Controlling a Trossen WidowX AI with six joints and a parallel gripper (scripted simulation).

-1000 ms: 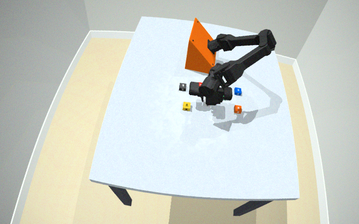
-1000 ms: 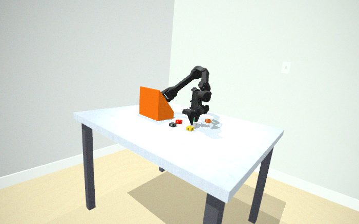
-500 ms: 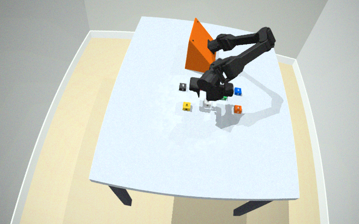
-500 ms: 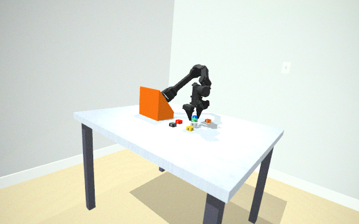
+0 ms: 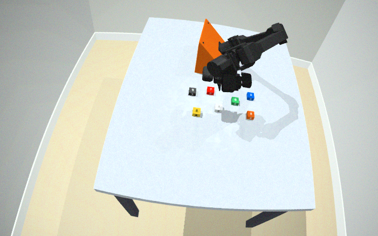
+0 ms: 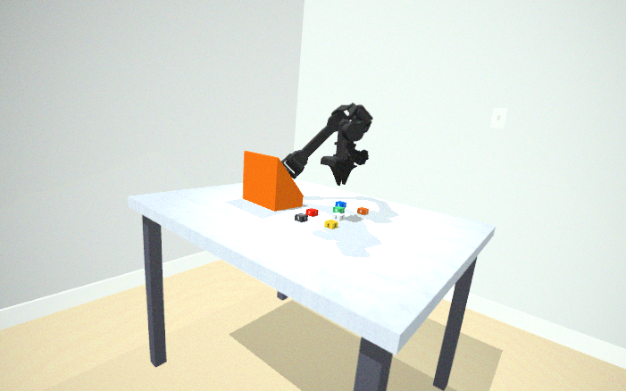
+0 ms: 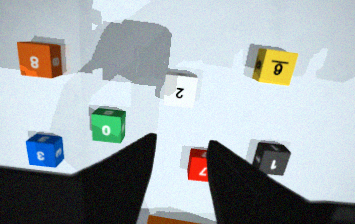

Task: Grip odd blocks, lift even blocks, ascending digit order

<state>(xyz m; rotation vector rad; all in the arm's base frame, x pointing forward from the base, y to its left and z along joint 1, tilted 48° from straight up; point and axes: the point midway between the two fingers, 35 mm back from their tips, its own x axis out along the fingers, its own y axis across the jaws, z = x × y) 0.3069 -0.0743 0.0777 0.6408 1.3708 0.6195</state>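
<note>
Seven small blocks are set out on the white table, all well below the gripper. Its fingers are pointed down and held apart, with a gap between the tips and nothing gripped. In the wrist view, part of the red block, marked 7, is covered by one finger, but it is not touched.

A 0 is shown on the green block, a 1 on the black block and a 2 on the white block. The blue block is marked 3 and the orange block is marked 8. An underlined digit is printed on the yellow block; it is a 9.

The white block is placed between the yellow and green blocks, apart from both. Near the red block, the black one is seated. The black arm is reached out from the orange wedge, and shadows are cast across the tabletop.
</note>
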